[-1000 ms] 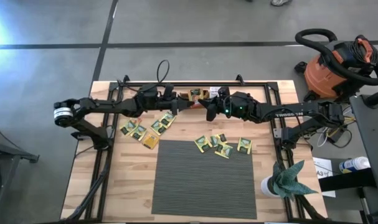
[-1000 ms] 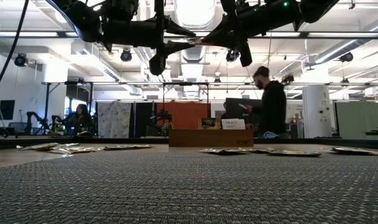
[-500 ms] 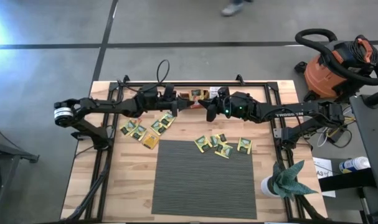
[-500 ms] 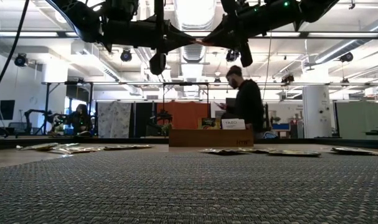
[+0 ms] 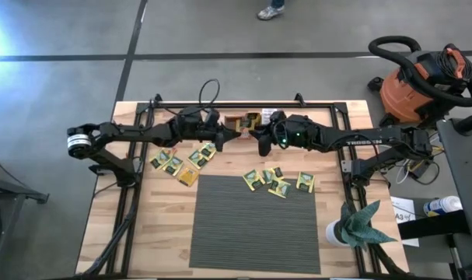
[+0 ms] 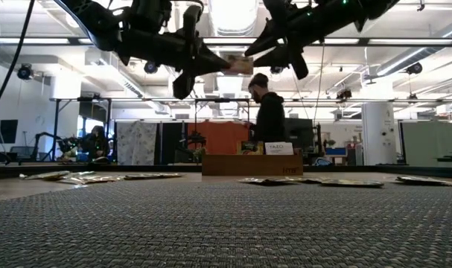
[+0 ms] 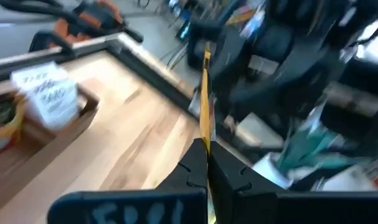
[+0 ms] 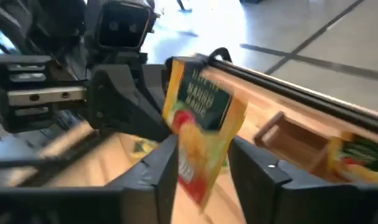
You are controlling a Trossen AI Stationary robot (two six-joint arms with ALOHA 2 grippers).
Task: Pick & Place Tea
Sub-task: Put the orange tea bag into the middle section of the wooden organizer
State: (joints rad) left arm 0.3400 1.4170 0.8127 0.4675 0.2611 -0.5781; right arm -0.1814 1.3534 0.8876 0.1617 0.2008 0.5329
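One orange-yellow tea sachet [image 8: 201, 124] hangs in the air between my two grippers, above the table's far middle and near the wooden tray [image 5: 247, 118]. My left gripper [image 7: 204, 163] is shut on it. My right gripper [image 8: 204, 180] is open, one finger on each side of the sachet's lower part. Whether those fingers touch it, I cannot tell. Other tea sachets lie flat on the table in a left group [image 5: 181, 162] and a right group [image 5: 278, 181]. My left gripper pinches the sachet's edge [image 7: 205, 140] between its two shut fingers. It comes nearly level from the table's left. The sachet [image 6: 239, 65] sticks out beyond the fingertips, lifted clear of the table and standing on edge, slightly tilted.
The tray [image 6: 252, 165] holds upright sachets and a white box [image 7: 51, 99]. A dark ribbed mat [image 5: 255, 222] covers the near middle. A potted plant [image 5: 352, 225] stands at the near right. Off the table are a shop vacuum [image 5: 422, 78] and a person [image 6: 266, 112].
My left gripper has shut on the sachet that my right gripper held, and my right gripper has then opened. Both wrists have rolled a little, and the sachet now shows more of its face in the low view. The person behind has walked leftward.
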